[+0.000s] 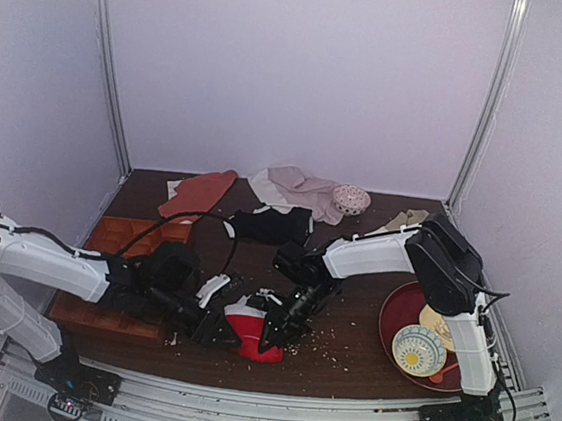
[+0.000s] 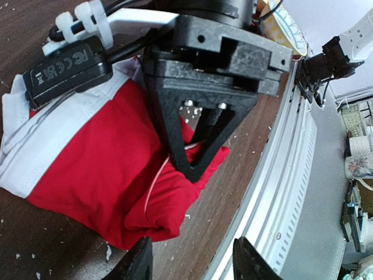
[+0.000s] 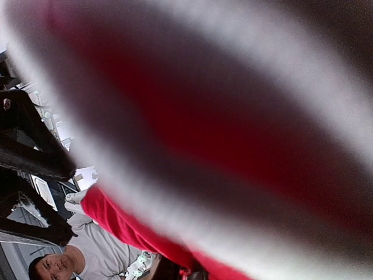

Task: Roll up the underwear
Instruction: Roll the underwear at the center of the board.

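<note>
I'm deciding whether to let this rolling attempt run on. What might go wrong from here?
The left gripper stands open and off the red underwear, so only the right gripper seems to pinch it; the bundle may unroll. It lies close to the table's near edge and might slide off. The arms are crowded together and may collide.

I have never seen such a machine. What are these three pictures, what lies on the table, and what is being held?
These are two robot arms bolted at a brown wooden table. One picture looks down from above; the other two come from a camera on each wrist. Between the arms lies a bunched pair of bright red fabric boxer briefs with white stripes. The right gripper is shut on that fabric, which blurs its own camera. The left gripper stands open beside it, holding nothing. Farther back lie black briefs and other clothes; a dark red plate with a patterned bowl sits at right.
</note>
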`<action>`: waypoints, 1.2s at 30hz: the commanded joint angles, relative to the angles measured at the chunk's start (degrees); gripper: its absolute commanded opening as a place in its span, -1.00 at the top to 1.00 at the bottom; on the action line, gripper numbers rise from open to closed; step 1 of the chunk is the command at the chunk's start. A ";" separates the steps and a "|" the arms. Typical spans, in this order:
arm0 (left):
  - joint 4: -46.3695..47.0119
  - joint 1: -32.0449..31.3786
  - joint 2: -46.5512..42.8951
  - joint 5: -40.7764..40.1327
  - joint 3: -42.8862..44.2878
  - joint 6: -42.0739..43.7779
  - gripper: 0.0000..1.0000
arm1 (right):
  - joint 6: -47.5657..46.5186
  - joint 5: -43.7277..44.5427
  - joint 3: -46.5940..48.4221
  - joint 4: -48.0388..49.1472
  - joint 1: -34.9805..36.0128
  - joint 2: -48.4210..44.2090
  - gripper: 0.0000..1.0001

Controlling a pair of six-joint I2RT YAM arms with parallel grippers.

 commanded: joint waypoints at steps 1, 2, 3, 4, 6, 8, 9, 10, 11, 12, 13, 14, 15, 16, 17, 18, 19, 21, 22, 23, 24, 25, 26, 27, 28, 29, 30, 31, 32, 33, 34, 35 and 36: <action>4.25 -0.78 1.92 -3.29 1.73 3.93 0.03 | 1.16 13.84 -2.24 0.44 -0.02 4.79 1.00; 4.30 -0.80 2.27 -3.71 1.95 4.44 0.02 | 1.27 13.86 -2.35 0.51 0.00 4.73 1.00; 4.27 -0.81 2.70 -4.20 2.21 4.93 0.01 | 1.42 13.85 -2.37 0.59 -0.01 4.73 1.00; 4.11 -0.81 3.42 -4.75 2.56 5.44 0.01 | 1.47 13.83 -2.38 0.61 0.02 4.72 1.00; 4.19 -0.81 4.36 -5.59 2.73 6.34 0.00 | 1.63 13.85 -2.38 0.62 -0.02 4.64 1.00; 4.95 -0.81 5.26 -5.93 2.74 6.91 0.00 | 1.65 13.83 -2.40 0.59 0.00 4.62 1.00; 5.65 -0.81 5.74 -5.86 2.67 7.05 0.00 | 1.65 13.91 -2.39 0.41 0.02 4.60 1.00; 6.33 -0.81 6.21 -5.54 2.65 7.11 0.00 | 1.65 13.88 -2.38 0.32 0.02 4.60 1.00; 7.01 -0.85 6.75 -5.22 2.57 7.09 0.00 | 1.57 13.93 -2.38 0.18 -0.04 4.57 1.00; 7.60 -0.89 7.20 -5.03 2.52 7.07 0.00 | 1.56 13.92 -2.38 0.06 -0.02 4.63 1.00; 8.17 -0.97 7.61 -4.81 2.48 7.18 0.00 | 1.52 13.97 -2.38 -0.10 0.01 4.62 1.00; 8.84 -1.06 7.89 -4.72 2.35 7.30 0.00 | 1.48 14.06 -2.31 -0.27 -0.03 4.64 1.00; 9.37 -1.14 8.08 -4.52 2.25 7.37 0.00 | 1.40 14.06 -2.22 -0.46 -0.01 4.69 1.00; 9.77 -1.16 8.37 -4.37 2.28 7.41 0.00 | 1.39 14.09 -2.12 -0.56 -0.04 4.74 1.00; 10.11 -1.22 8.61 -4.29 2.31 7.42 0.00 | 1.39 14.13 -2.09 -0.61 0.00 4.88 1.00; 10.67 -1.24 8.89 -4.06 2.25 7.42 0.00 | 1.39 14.10 -1.97 -0.77 -0.05 4.92 1.00; 11.13 -1.39 9.21 -4.00 2.21 7.42 0.00 | 1.46 14.11 -1.86 -0.79 -0.01 5.00 1.00; 11.92 -1.46 10.03 -3.89 2.20 7.75 0.00 | 1.62 14.04 -1.76 -0.79 -0.03 5.19 1.00; 12.11 -1.50 10.39 -3.91 2.24 7.91 0.00 | 1.69 13.95 -1.69 -0.79 0.00 5.21 1.00; 12.36 -1.55 10.70 -3.86 2.36 8.09 0.00 | 1.73 13.92 -1.63 -0.79 -0.05 5.22 1.00; 12.70 -1.60 11.17 -3.76 2.33 8.20 0.01 | 1.80 13.92 -1.59 -0.91 -0.01 5.26 1.00; 13.08 -1.60 11.50 -3.74 2.31 8.19 0.01 | 1.75 13.98 -1.55 -1.02 0.04 5.27 1.00; 13.53 -1.67 11.76 -3.43 2.15 8.21 0.01 | 1.74 13.97 -1.39 -1.11 0.00 5.29 1.00; 13.80 -1.68 12.13 -3.27 2.00 8.12 0.01 | 1.74 13.99 -1.34 -1.20 0.01 5.29 1.00; 14.10 -1.75 12.26 -3.03 1.81 8.12 0.02 | 1.74 14.02 -1.28 -1.33 -0.05 5.36 1.00; 14.10 -1.82 12.47 -2.82 1.65 8.05 0.03 | 1.66 13.97 -1.12 -1.50 0.03 5.43 1.00; 14.10 -1.98 12.46 -2.76 1.46 7.97 0.06 | 1.59 14.00 -0.97 -1.61 -0.03 5.53 1.00; 14.13 -2.11 12.32 -2.77 1.19 7.81 0.08 | 1.57 14.01 -0.77 -1.80 -0.03 5.61 1.00; 14.23 -2.17 12.15 -2.85 0.89 7.59 0.11 | 1.49 14.03 -0.53 -1.98 0.00 5.74 1.00; 14.19 -2.21 12.04 -3.04 0.63 7.33 0.14 | 1.43 14.02 -0.33 -2.07 -0.05 5.93 1.00; 14.19 -2.29 11.95 -3.25 0.38 7.17 0.19 | 1.47 14.05 -0.16 -2.06 -0.06 6.00 1.00; 14.07 -2.30 12.04 -3.59 0.30 6.87 0.27 | 1.47 14.06 0.01 -2.10 -0.03 6.14 1.00; 13.82 -2.30 12.09 -3.90 0.23 6.63 0.35 | 1.47 14.02 0.07 -2.11 -0.05 6.13 1.00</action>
